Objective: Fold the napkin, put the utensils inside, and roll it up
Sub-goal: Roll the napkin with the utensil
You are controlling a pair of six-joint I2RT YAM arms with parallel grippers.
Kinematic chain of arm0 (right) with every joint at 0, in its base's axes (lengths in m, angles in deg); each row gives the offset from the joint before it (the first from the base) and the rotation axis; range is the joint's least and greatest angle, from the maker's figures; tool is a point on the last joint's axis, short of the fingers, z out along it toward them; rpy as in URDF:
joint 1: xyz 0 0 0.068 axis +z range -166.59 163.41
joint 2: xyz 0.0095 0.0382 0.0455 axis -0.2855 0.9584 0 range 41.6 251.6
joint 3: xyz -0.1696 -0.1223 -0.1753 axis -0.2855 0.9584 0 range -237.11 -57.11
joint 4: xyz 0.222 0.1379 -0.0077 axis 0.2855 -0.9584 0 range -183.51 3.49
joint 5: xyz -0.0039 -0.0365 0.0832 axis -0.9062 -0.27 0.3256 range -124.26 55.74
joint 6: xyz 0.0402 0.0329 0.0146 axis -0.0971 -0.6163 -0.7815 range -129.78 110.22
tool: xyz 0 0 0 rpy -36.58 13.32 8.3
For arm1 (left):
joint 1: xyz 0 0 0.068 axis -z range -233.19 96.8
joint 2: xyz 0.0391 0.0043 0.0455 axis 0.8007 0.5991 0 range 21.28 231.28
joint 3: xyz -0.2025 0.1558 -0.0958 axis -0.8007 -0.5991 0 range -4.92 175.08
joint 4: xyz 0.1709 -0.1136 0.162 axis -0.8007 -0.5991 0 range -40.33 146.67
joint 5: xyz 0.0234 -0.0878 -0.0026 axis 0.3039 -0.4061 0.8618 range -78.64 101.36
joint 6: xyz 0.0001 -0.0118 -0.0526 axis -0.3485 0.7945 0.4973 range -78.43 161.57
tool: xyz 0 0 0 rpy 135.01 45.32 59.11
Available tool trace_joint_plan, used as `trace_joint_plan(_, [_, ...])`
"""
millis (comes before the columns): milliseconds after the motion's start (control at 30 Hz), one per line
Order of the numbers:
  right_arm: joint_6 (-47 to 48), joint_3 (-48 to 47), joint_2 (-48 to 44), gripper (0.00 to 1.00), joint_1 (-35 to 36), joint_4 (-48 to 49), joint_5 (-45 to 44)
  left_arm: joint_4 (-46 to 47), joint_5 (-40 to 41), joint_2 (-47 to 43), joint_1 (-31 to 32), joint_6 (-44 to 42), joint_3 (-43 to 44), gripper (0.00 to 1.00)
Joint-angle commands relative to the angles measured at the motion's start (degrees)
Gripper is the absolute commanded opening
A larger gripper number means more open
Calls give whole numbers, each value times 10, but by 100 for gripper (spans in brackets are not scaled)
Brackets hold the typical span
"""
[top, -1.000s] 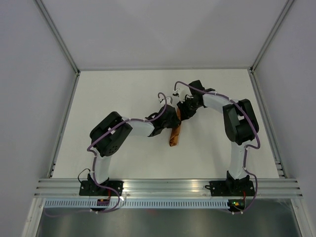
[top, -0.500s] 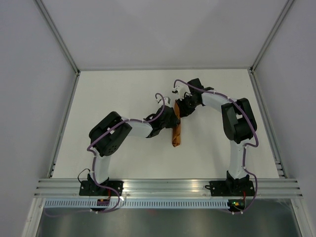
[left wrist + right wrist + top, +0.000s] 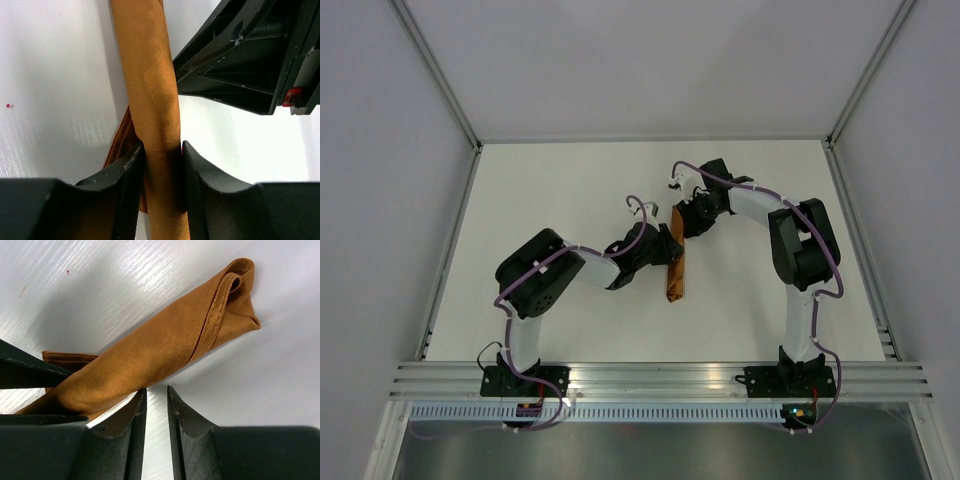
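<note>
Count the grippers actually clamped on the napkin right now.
1. The left gripper pinches the rolled napkin between its jaws, around mid-length. The right gripper sits beside the roll towards its far end, with only bare table between its jaws.

Ends of napkin [image 3: 674, 280] not seen
From above, right gripper [image 3: 681, 226] hides its far end; left wrist view cuts both.

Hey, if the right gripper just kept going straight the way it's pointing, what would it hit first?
Probably the rolled napkin, lying crosswise just ahead of the right gripper; height is unclear, so it might strike the table first.
</note>
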Motion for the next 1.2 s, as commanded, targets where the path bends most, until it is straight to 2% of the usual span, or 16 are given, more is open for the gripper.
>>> trace_joint_plan(0, [1,-4,2,29,-2,-44,-15,-100,-21,29,1,-15,-42,42])
trace_joint_plan(67, [4,-4,-5,29,-2,-50,-12,-102,-25,32,0,-16,-39,39])
trace_joint_plan(167, [13,-3,-13,30,-2,-53,-15,-102,-38,35,-4,-18,-37,29])
trace_joint_plan(200, [16,-3,-15,31,-2,-54,-17,-102,-43,34,-8,-19,-37,22])
trace_joint_plan(300, [39,-1,-28,35,-5,-56,-11,-106,-71,31,-19,-17,-37,11])
trace_joint_plan(400, [52,6,-50,37,-12,-51,2,-125,-105,29,-28,-18,-30,5])
trace_joint_plan(533, [77,30,-84,39,-24,-41,17,-161,-182,28,-41,-32,-3,2])
trace_joint_plan(667, [152,72,-139,43,-28,-32,32,-206,-246,32,-54,-71,17,2])
trace_joint_plan(867, [294,104,-185,47,-29,-78,90,-256,-343,39,-81,-110,14,2])
trace_joint_plan(967, [378,150,-217,50,-27,-80,119,-287,-393,43,-91,-138,21,2])
trace_joint_plan(1167, [463,256,-282,58,-1,-11,112,-330,-507,84,-106,-183,45,2])
